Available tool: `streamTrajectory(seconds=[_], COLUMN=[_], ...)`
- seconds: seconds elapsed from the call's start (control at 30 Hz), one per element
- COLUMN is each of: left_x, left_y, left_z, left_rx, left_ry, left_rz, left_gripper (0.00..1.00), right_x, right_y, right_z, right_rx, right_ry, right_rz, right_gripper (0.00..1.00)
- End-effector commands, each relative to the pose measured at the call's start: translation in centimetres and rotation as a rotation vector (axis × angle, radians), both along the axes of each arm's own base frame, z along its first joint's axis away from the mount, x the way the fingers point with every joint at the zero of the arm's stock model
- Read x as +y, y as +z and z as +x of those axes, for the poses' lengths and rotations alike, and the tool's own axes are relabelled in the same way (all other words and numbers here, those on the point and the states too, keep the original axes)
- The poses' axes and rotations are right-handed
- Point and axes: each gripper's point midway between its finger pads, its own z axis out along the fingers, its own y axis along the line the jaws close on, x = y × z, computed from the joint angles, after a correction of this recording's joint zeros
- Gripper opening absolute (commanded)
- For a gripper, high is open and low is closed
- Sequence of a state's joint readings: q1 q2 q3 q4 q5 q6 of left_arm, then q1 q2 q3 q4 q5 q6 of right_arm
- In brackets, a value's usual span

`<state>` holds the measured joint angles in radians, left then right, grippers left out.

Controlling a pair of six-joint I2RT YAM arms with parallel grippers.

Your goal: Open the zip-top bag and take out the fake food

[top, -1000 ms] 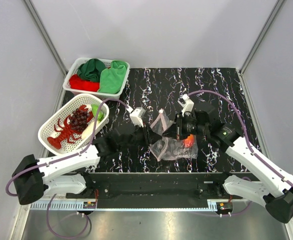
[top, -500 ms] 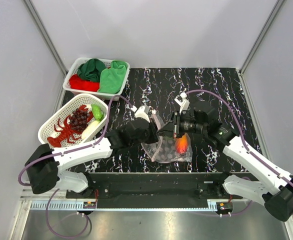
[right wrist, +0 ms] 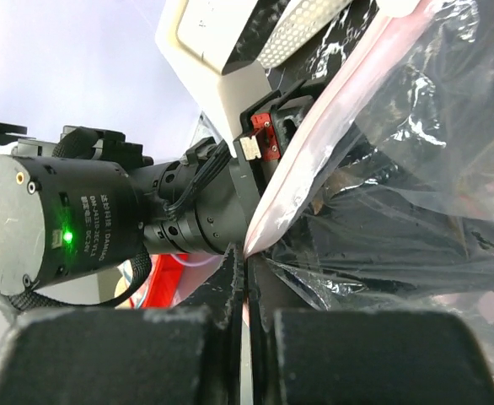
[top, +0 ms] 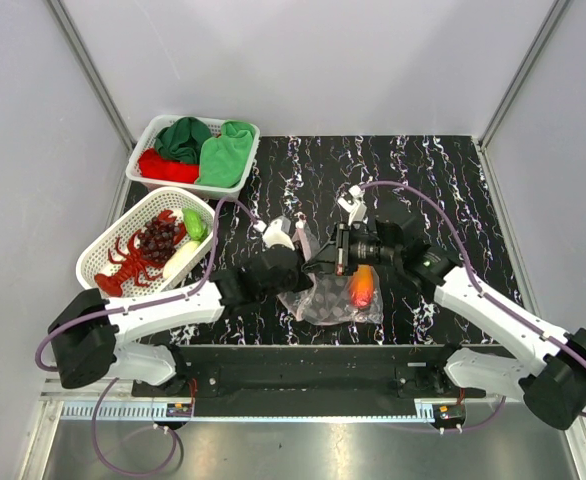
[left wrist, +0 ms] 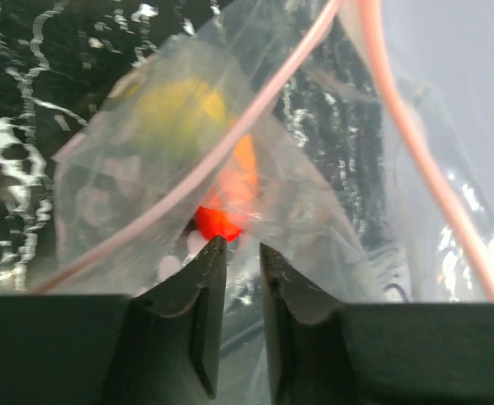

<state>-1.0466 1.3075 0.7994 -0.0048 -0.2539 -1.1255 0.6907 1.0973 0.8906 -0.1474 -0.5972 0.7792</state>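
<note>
**Bag mouth parted, fruit still inside**

Top view: the zip-top bag (top: 319,308) lies near-centre on the desk (top: 443,180) with an orange-red fruit (top: 362,289) inside. The white basket (top: 91,262) at left holds a lobster (top: 125,268) and grapes (top: 157,238).

Left wrist: the left claw (left wrist: 235,253) is narrow, its tips at the film. I cannot tell whether it pinches the film. The pink zip strip (left wrist: 230,139) runs in two separated strands, and a yellow-green fruit (left wrist: 179,110) sits inside too.

Right wrist: the right claw (right wrist: 245,253) is clamped on the bag's pink edge.

Opening looks mostly done. Both fruits are left to remove.

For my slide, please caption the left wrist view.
Left gripper, slightly open, facing a clear pink-zipped plastic bag with orange-red toy fruit inside.
</note>
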Motion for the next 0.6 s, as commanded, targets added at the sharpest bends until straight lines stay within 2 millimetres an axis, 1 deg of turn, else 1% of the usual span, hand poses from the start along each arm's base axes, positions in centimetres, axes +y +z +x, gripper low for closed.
streamTrajectory(seconds=[0.0,0.07,0.13,0.17,0.2,0.23,0.27,0.3,0.33,0.37,0.4,0.43,0.47,0.5,0.53,0.57], left_x=[0.6,0.9,1.2,1.4,1.7,1.8,1.8,1.8,2.0,1.8,1.9,1.8,1.9,1.7,1.7,1.7], left_y=[1.9,1.4,0.5,-0.1,-0.8,-0.8,-1.0,-0.7,-1.2,-1.2,-1.3,-1.4,-1.6,-1.5,-1.6,-1.9], left_z=[0.1,0.0,0.1,0.1,0.1,0.4,0.4,0.7,0.6,0.7,0.7,0.9,0.9,1.1,1.1,1.1], left_rx=[-0.1,-0.094,-0.088,-0.085,-0.08,-0.093,-0.098,-0.107,-0.105,-0.108,-0.105,-0.105,-0.103,-0.107,-0.11,-0.109], left_ry=[0.003,0.003,0.008,0.013,0.019,0.022,0.024,0.031,0.028,0.023,0.023,0.022,0.022,0.024,0.025,0.027], left_rz=[-0.029,-0.012,0.011,0.023,0.037,0.03,0.026,0.001,0.001,-0.001,0.009,0.018,0.025,0.017,0.017,0.018], left_gripper=[0.34,0.37,0.37,0.37,0.37,0.36,0.36,0.35,0.35,0.35,0.35,0.35,0.35,0.35,0.35,0.35], right_x=[2.5,2.7,2.4,2.1,1.8,1.5,1.0,0.5,0.0,-1.0,-1.7,-2.6,-4.4,-5.8,-7.7,-10.1], right_y=[3.8,3.8,3.1,2.0,1.6,0.8,0.6,0.3,0.0,-0.2,-0.3,-0.2,-1.1,-1.5,-1.5,-2.6], right_z=[-1.0,-0.7,-0.3,-0.3,0.1,0.0,-0.1,-0.1,-0.2,0.0,0.1,0.6,1.2,1.9,3.4,4.2], right_rx=[-0.064,-0.07,-0.065,-0.037,-0.044,-0.035,-0.036,-0.045,-0.049,-0.055,-0.072,-0.084,-0.076,-0.079,-0.077,-0.057], right_ry=[0.096,0.088,0.054,0.038,0.014,0.003,-0.018,-0.028,-0.043,-0.09,-0.111,-0.151,-0.23,-0.284,-0.372,-0.448], right_rz=[0.116,0.113,0.079,0.038,0.018,-0.004,-0.021,-0.035,-0.051,-0.084,-0.109,-0.13,-0.199,-0.244,-0.281,-0.355], right_gripper=[0.0,0.0,0.0,0.1,0.2,0.27,0.33,0.43,0.46,0.51,0.58,0.61,0.65,0.68,0.71,0.73])
